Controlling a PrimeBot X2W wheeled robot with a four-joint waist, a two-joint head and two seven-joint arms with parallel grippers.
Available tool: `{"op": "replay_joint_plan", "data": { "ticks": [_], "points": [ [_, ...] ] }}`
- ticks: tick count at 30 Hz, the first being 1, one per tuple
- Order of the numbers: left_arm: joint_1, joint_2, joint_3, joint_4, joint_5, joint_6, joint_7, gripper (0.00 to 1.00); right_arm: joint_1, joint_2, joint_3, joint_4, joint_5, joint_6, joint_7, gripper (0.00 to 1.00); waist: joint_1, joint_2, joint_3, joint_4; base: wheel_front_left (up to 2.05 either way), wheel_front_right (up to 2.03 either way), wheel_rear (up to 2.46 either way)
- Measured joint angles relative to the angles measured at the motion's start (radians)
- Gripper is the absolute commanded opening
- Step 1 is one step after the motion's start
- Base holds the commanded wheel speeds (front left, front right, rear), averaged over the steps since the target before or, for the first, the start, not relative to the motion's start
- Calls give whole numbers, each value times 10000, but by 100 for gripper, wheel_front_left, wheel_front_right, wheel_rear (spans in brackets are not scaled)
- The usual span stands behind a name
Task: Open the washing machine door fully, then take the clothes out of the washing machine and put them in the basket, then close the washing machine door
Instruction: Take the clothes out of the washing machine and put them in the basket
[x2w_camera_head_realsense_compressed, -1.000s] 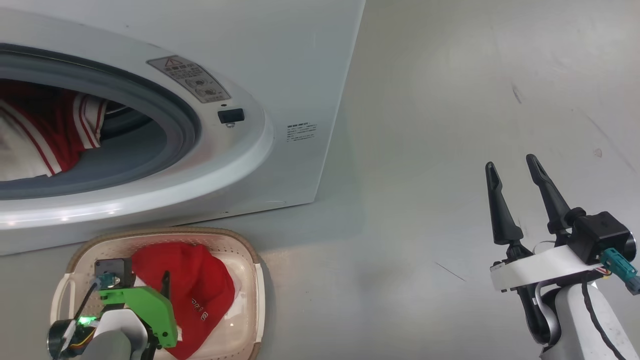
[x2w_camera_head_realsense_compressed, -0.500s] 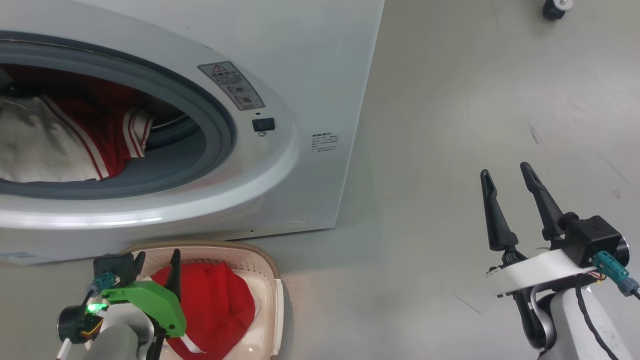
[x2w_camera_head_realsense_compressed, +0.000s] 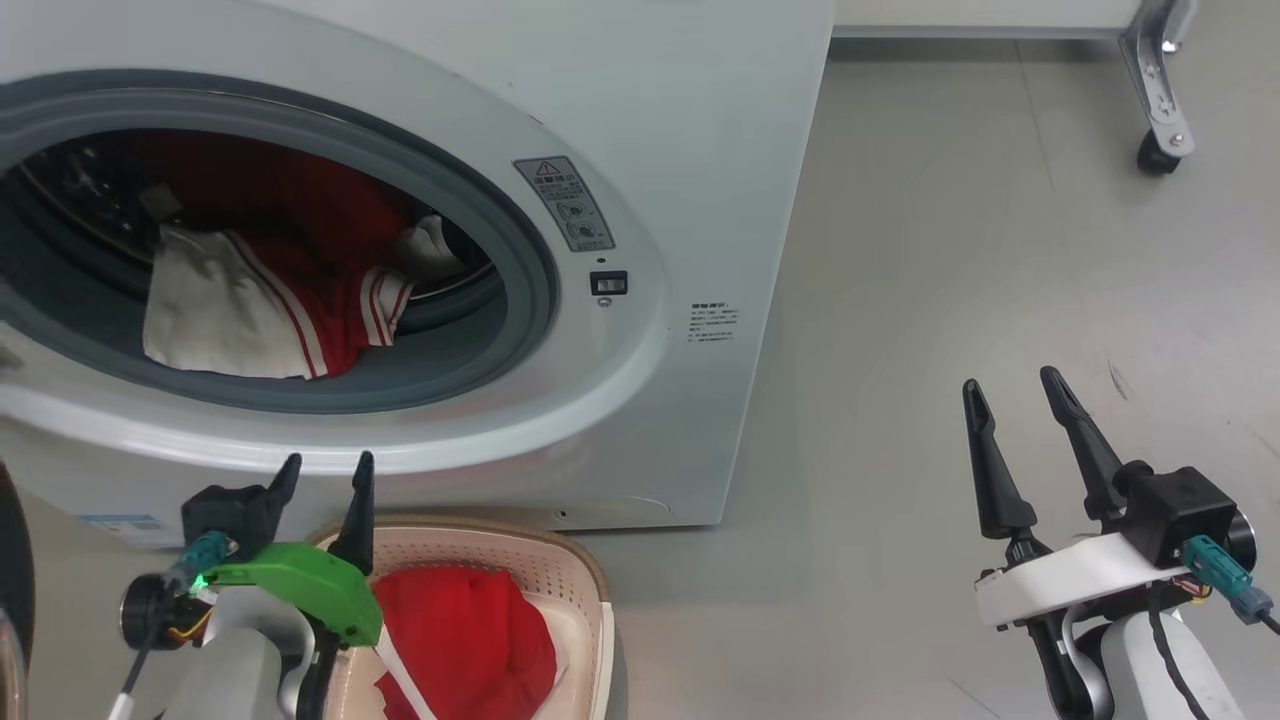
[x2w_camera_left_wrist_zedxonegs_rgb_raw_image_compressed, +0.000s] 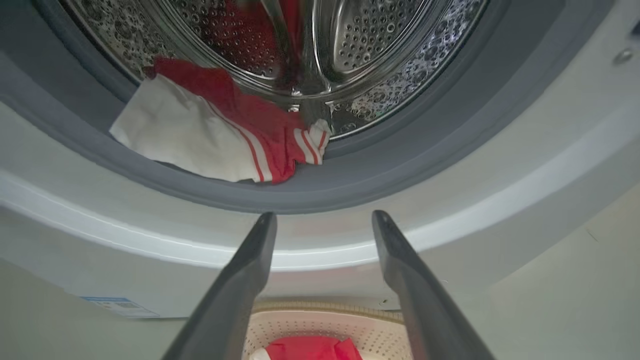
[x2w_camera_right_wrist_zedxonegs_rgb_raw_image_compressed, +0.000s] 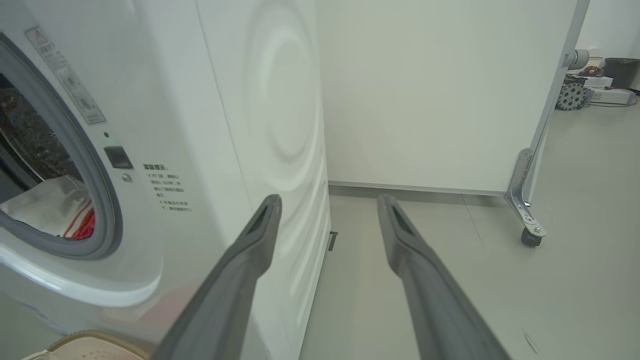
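Observation:
The white washing machine (x2w_camera_head_realsense_compressed: 720, 150) stands with its mouth uncovered, and red and white clothes (x2w_camera_head_realsense_compressed: 270, 310) lie at the front of the steel drum (x2w_camera_left_wrist_zedxonegs_rgb_raw_image_compressed: 350, 50). A dark curved strip (x2w_camera_head_realsense_compressed: 12, 590) at the lower left edge may be the washing machine door. The cream basket (x2w_camera_head_realsense_compressed: 575, 570) sits on the floor against the washer's front with a red garment (x2w_camera_head_realsense_compressed: 460, 640) inside. My left gripper (x2w_camera_head_realsense_compressed: 325, 475) is open and empty above the basket's back rim, its fingers pointing at the washer's mouth. My right gripper (x2w_camera_head_realsense_compressed: 1010, 395) is open and empty over the floor, right of the washer.
A white wheeled cabinet (x2w_camera_right_wrist_zedxonegs_rgb_raw_image_compressed: 450, 100) with a metal bracket and caster (x2w_camera_head_realsense_compressed: 1160, 155) stands behind and right of the washer. Bare grey floor (x2w_camera_head_realsense_compressed: 950, 300) stretches between them. The door latch slot (x2w_camera_head_realsense_compressed: 608, 283) sits on the right of the washer's mouth.
The head camera has tilted up, showing more of the drum. My left gripper has risen from the red garment in the basket to the basket's back rim. The right gripper has risen slightly and turned a little.

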Motion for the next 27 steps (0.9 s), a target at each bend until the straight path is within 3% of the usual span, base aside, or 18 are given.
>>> {"op": "replay_joint_plan", "data": {
  "ticks": [13,27],
  "points": [
    [1300,84,608,-3089,-31,0,0,100,397,86,-144,-82,2,0,0,100,0,0,-737,459,0,0,0],
    [2824,12,717,-4548,121,0,0,100,675,163,33,-69,50,0,-2,100,0,0,-1100,409,0,0,0]
  ]
}}
